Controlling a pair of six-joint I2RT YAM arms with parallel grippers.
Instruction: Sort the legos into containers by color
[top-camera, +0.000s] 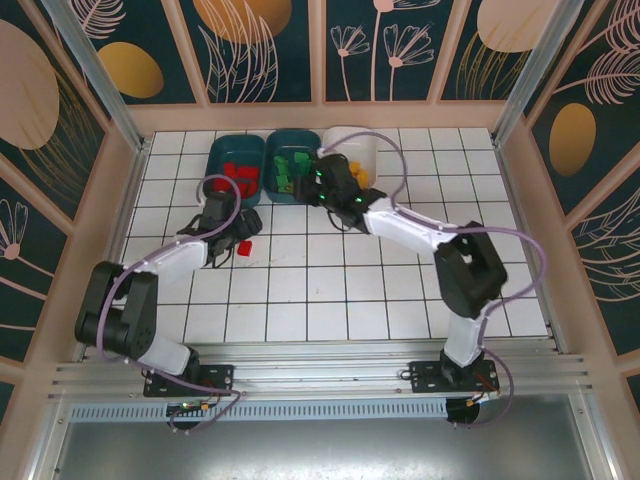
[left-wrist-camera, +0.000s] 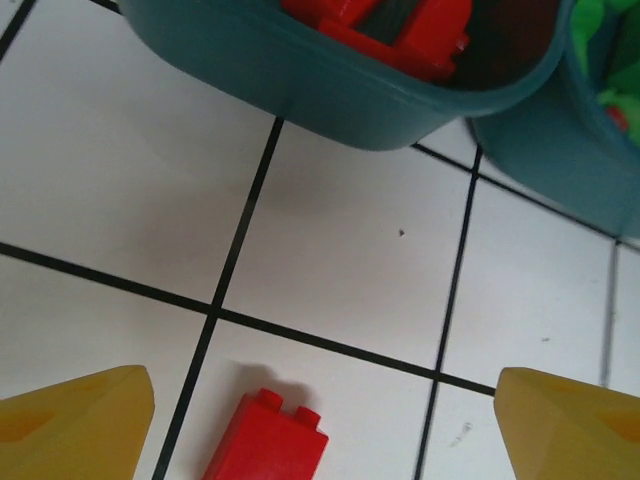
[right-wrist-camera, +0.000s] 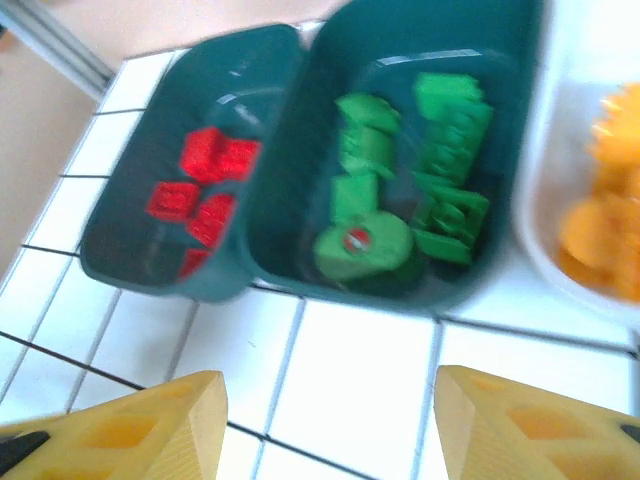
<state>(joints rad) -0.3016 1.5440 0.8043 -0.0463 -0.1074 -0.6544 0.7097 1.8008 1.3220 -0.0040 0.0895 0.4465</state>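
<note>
One red lego (left-wrist-camera: 265, 440) (top-camera: 243, 247) lies on the white tiles between the wide-apart fingers of my left gripper (left-wrist-camera: 325, 400) (top-camera: 238, 232), nearer the left finger; neither finger touches it. Just beyond it stands the left teal container (left-wrist-camera: 330, 95) (top-camera: 222, 150) holding red legos (right-wrist-camera: 205, 170). My right gripper (right-wrist-camera: 330, 385) (top-camera: 320, 186) hovers open over bare tile in front of the middle teal container (right-wrist-camera: 480, 285) (top-camera: 276, 150), which holds green legos (right-wrist-camera: 420, 175). The white container (right-wrist-camera: 545, 255) (top-camera: 362, 142) at right holds orange-yellow legos (right-wrist-camera: 600, 220).
The three containers stand side by side at the back of the tiled floor (top-camera: 330, 290). Low walls (top-camera: 135, 190) fence the floor on the left, back and right. The left arm reaches across the left tiles, the right arm across the right and middle tiles.
</note>
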